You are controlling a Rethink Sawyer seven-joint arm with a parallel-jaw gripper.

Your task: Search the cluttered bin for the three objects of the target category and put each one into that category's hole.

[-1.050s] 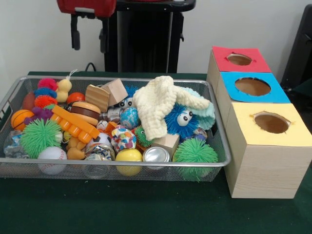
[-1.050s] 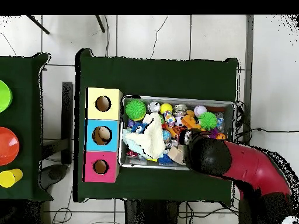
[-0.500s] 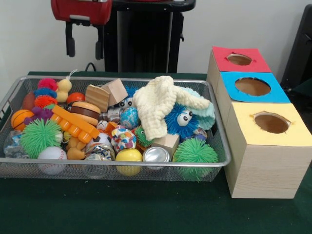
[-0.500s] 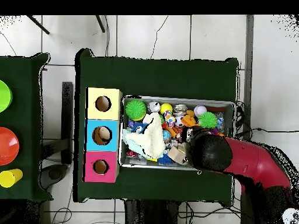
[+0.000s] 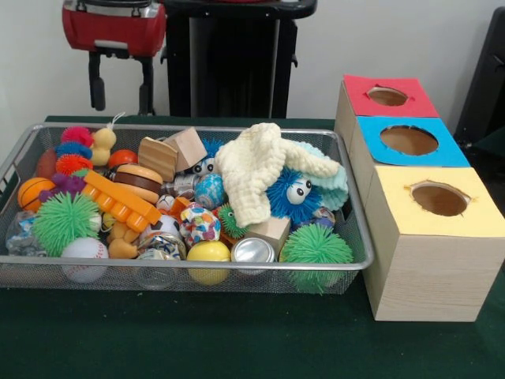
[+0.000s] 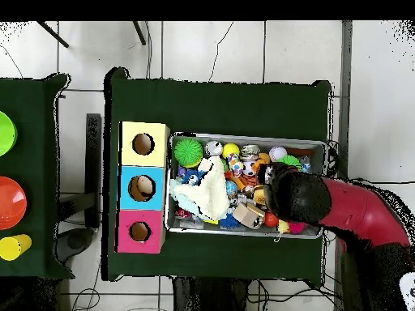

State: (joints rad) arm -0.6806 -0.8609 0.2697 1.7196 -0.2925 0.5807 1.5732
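A wire mesh bin [image 5: 189, 264] holds a jumble of toys. A cream knitted cloth [image 5: 256, 166] lies over a blue furry toy with eyes [image 5: 288, 193]. Two green spiky balls [image 5: 316, 249] [image 5: 65, 221], a baseball [image 5: 84, 257], a yellow ball [image 5: 208, 257], a metal can [image 5: 253, 251] and wooden blocks [image 5: 185, 146] lie among them. My gripper [image 5: 121, 95] hangs open and empty above the bin's back left corner, over a small yellow duck [image 5: 102, 142]. In the overhead view the arm's head [image 6: 298, 194] hides the bin's [image 6: 243, 137] right part.
Three wooden boxes with round holes stand in a row beside the bin: yellow [image 5: 473, 213], blue [image 5: 450, 154], red [image 5: 422, 99]. From above they are the yellow [image 6: 130, 134], blue [image 6: 128, 198] and red [image 6: 126, 241] boxes left of the bin. Coloured dishes [image 6: 10, 202] sit on a separate table.
The gripper has drifted left and a little lower in the front view, staying open. Overhead, the arm's head has shifted towards the bin's right end.
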